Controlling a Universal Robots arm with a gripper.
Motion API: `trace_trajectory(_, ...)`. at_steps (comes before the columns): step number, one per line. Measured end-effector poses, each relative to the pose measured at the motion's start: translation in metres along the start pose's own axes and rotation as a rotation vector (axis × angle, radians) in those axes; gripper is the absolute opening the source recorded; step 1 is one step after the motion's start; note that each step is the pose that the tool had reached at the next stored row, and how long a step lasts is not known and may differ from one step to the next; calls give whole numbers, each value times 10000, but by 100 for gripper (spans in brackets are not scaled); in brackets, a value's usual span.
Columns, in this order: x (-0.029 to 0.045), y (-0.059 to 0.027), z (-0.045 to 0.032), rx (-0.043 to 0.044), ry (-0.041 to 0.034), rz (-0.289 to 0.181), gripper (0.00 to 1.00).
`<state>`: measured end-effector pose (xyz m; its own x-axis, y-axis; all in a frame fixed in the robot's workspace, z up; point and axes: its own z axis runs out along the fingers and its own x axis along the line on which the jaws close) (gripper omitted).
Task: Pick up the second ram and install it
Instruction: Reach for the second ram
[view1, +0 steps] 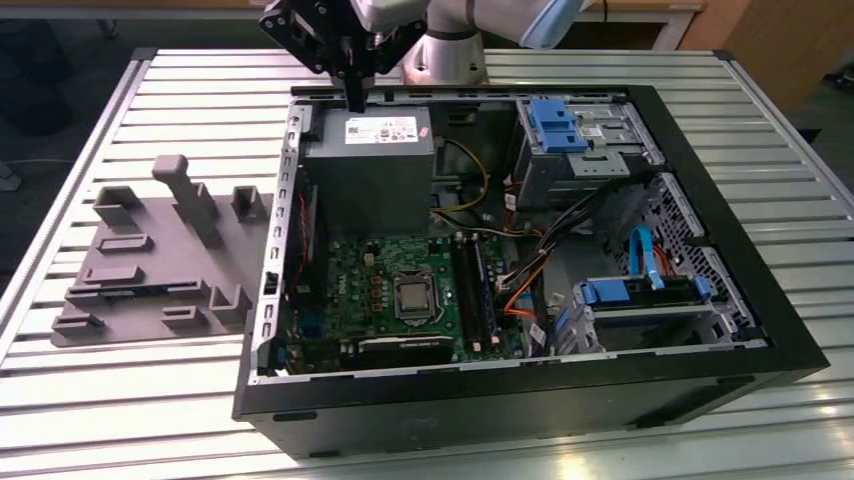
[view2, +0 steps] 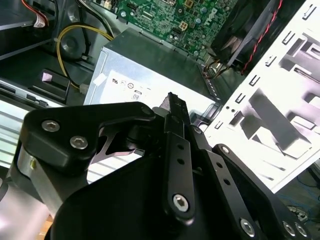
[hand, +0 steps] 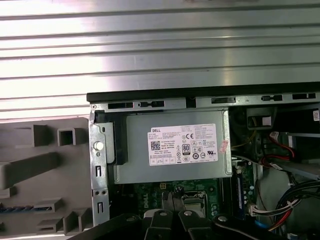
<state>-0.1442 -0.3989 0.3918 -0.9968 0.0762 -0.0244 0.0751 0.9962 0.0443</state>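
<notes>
My gripper (view1: 356, 102) hangs above the far edge of the open computer case (view1: 747, 330), over the grey power supply (view1: 367, 165). Its black fingers (view2: 172, 105) stand pressed together, and nothing shows between them; they also appear in the first wrist view (hand: 171, 199). A long, narrow dark blue-green strip (hand: 27, 206), seemingly the second ram, lies in a slot of the grey holder (view1: 147, 260) beside the case, well away from the gripper. The green motherboard (view1: 380, 285) with its long black sockets (view1: 470, 285) lies inside the case, beyond the power supply from the gripper.
The case stands on a slatted metal table (view1: 200, 90). Inside it are drive bays with blue clips (view1: 554, 125), a blue drive caddy (view1: 627, 295), and orange, yellow and blue cables (view1: 521, 270). The grey holder has upright posts (view1: 187, 195). A fan with red wires (view2: 250, 35) sits near the motherboard.
</notes>
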Motion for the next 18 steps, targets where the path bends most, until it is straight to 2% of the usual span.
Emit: trace_trajectory(18, 91, -7, 8, -1, -1, 1, 11)
